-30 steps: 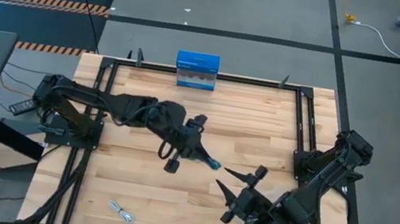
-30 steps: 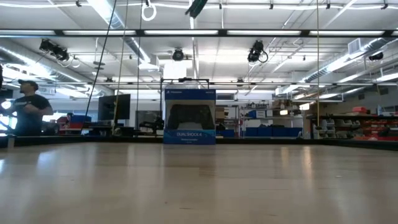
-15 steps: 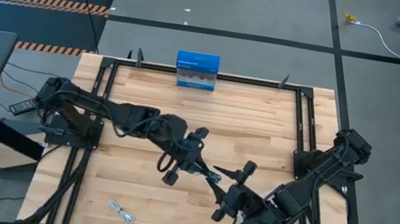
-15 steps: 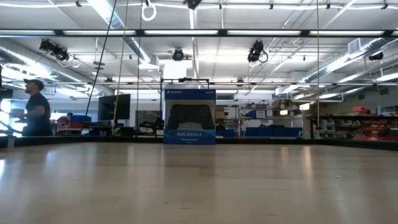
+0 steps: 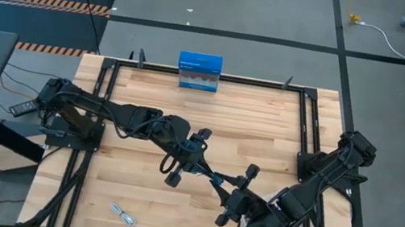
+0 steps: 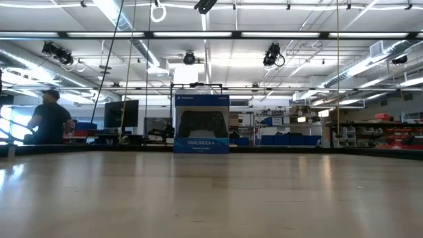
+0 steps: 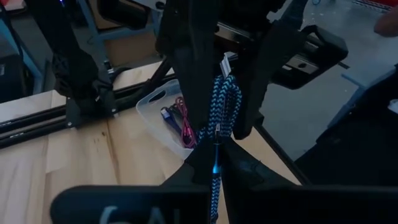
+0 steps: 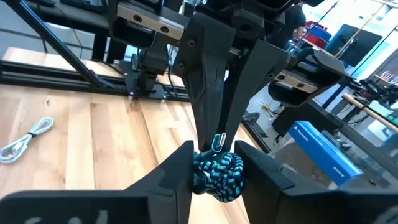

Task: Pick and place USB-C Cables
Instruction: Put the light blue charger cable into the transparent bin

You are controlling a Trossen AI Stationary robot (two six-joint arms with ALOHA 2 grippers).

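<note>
Wooden planks make up the desk [image 5: 265,131], on which a blue box [image 5: 198,71] stands upright at the far edge. Two dark arms meet above the middle of the desk, toward its near right part. The left tool [image 5: 213,176] is pressed together on one end of the teal cable [image 5: 218,180], a short braided bundle carried in the air between the arms. The right tool [image 5: 229,191] is set around the other end of the same bundle; in the right wrist view its fingers [image 8: 168,180] flank the coil closely, but whether they already pinch it cannot be told. A hand-over from left to right is judged to be under way.

A clear tray [image 7: 158,109] at the desk's right edge is seen in the left wrist view, with a maroon cable [image 7: 185,127] and a dark purple cable [image 7: 169,115] lying in it. A white-grey cable [image 5: 122,215] lies alone on the planks near the front left, well apart from both arms.

The bundle is judged to be light, soft and limp, with a braided sheath that should not slip easily. It is best taken across the thick middle of the coil, not by a loose end or a plug.
</note>
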